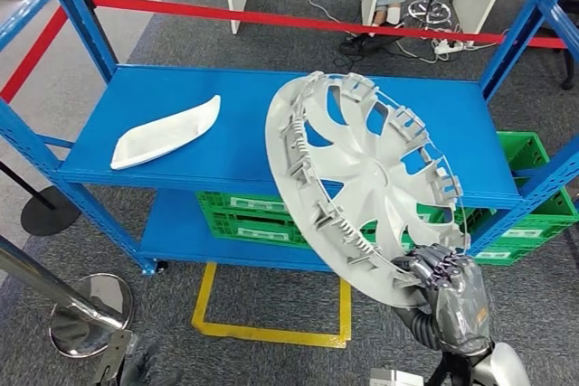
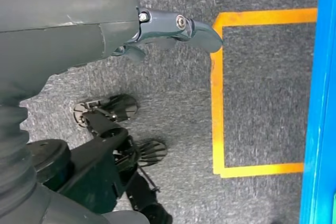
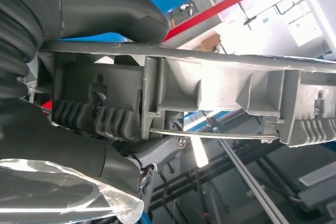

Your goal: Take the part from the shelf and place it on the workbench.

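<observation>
Fingers [image 1: 437, 264] of right hand [image 1: 454, 300] grip hubcap [image 1: 362, 178] rim, lower right; left hand [image 2: 174, 27] empty; carry tilted off shelf [image 1: 232, 146].

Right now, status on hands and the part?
Right hand grips the hubcap by its rim, tilted, lifted off the blue shelf. Left hand hangs over floor, holding nothing. White trim piece lies on shelf.

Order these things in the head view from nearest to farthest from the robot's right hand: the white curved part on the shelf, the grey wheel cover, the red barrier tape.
1. The grey wheel cover: held at its lower rim by the right hand.
2. The white curved part: lying on the left side of the blue shelf.
3. The red barrier tape: stretched behind the shelf, at the back.
</observation>
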Controlling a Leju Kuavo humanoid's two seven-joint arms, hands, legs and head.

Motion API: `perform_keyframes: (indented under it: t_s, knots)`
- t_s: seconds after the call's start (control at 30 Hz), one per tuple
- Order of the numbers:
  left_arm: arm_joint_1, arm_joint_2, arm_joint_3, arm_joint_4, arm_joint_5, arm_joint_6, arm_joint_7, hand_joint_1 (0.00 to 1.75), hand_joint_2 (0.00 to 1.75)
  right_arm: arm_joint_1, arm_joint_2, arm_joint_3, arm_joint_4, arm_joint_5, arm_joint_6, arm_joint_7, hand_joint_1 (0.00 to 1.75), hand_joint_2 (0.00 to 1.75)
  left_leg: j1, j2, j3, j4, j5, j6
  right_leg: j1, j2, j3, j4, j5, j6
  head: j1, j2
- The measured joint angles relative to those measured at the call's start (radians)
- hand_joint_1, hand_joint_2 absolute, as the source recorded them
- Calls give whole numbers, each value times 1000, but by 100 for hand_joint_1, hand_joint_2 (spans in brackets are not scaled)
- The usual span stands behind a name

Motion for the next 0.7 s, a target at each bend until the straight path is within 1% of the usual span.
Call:
perform_keyframes:
  t_s: [0.03,0.07,0.1,0.13,0.2,0.23,0.27,0.3,0.33,0.37,0.4,0.43,0.47,0.5,0.53,0.57,0.6,0.63,0.67,0.7]
  knots:
    - [0,-1,0,2,0,0,0,0,175,2,-2,0,-2,0,0,0,175,175,-1,1,-8,0,6,10,-1,1,-2,-2,7,8,0,0]
    - [0,-2,0,4,0,0,0,0,175,3,-3,0,-3,0,-1,0,175,175,-1,2,-15,0,13,22,-3,2,-7,0,3,13,0,0]
    - [-2,-4,0,6,0,0,0,0,175,4,-5,0,-4,0,-2,0,175,175,-2,4,-24,-2,23,34,-5,5,-17,16,-19,17,2,0]
    - [-3,-5,0,7,0,0,0,0,175,5,-6,-1,-4,0,-2,0,175,175,-2,5,-36,-3,34,44,-5,8,-34,54,-59,18,2,0]
    - [-5,-6,1,9,0,0,0,0,175,6,-9,-1,-5,0,-3,0,175,175,-8,6,-65,-2,57,55,-1,12,-75,184,-158,17,3,0]
    - [-5,-6,1,10,0,0,0,0,175,6,-10,-1,-5,0,-3,0,175,175,-12,6,-80,-1,68,58,1,13,-88,247,-189,15,3,0]
    - [-5,-7,1,12,0,0,0,0,175,6,-10,-1,-5,0,-3,0,175,175,-17,6,-94,0,79,60,5,13,-86,283,-196,11,3,0]
    - [-5,-8,1,13,0,-1,0,0,175,7,-10,-1,-5,-1,-3,0,175,175,-22,6,-108,0,90,61,8,14,-67,283,-182,5,3,0]
    - [-5,-9,1,15,1,-1,-1,0,175,7,-10,-1,-6,-2,-3,1,175,175,-26,6,-120,0,100,62,14,14,-29,247,-156,-4,3,0]
    - [-5,-12,1,16,3,-3,-3,0,175,7,-12,-1,-7,-6,-4,3,175,175,-30,5,-130,0,110,62,21,15,26,180,-133,-16,3,0]
    - [-6,-15,1,18,4,-4,-6,0,175,8,-14,-2,-10,-10,-5,5,175,175,-34,4,-138,1,119,61,27,16,86,99,-125,-30,2,0]
    - [-8,-18,1,21,6,-6,-10,0,175,10,-18,-2,-14,-13,-7,6,175,175,-36,4,-144,2,128,59,33,17,135,28,-126,-39,2,0]
    - [-12,-21,2,25,6,-9,-15,0,175,14,-22,-2,-20,-16,-9,8,175,175,-36,3,-148,1,137,55,38,17,164,-21,-134,-45,2,0]
    - [-15,-24,2,30,4,-11,-20,0,175,18,-26,-3,-26,-16,-12,9,175,175,-35,3,-150,0,145,50,41,17,174,-44,-140,-47,2,0]
    - [-19,-25,3,37,1,-13,-25,0,175,23,-29,-4,-32,-14,-14,10,175,175,-33,3,-152,-2,155,44,41,16,169,-50,-133,-47,3,0]
    - [-22,-27,3,45,-2,-15,-30,0,175,27,-32,-5,-37,-12,-16,12,175,175,-32,3,-156,0,154,37,40,14,160,-53,-122,-51,4,0]
    - [-25,-29,2,52,-7,-16,-34,0,175,30,-33,-7,-43,-9,-18,14,175,175,-31,2,-162,11,136,31,37,12,152,-56,-110,-57,3,0]
    - [-28,-31,2,59,-12,-17,-37,0,175,34,-34,-9,-48,-5,-19,17,175,175,-29,2,-171,39,98,24,33,11,141,-59,-96,-62,2,0]
    - [-30,-33,1,66,-17,-17,-40,0,175,38,-34,-12,-54,0,-20,19,175,175,-25,3,-183,87,45,18,31,8,129,-59,-84,-65,0,0]
    - [-33,-35,1,71,-20,-17,-41,0,175,43,-35,-14,-60,5,-20,21,175,175,-20,3,-196,149,-9,11,31,8,117,-59,-72,-66,-2,0]
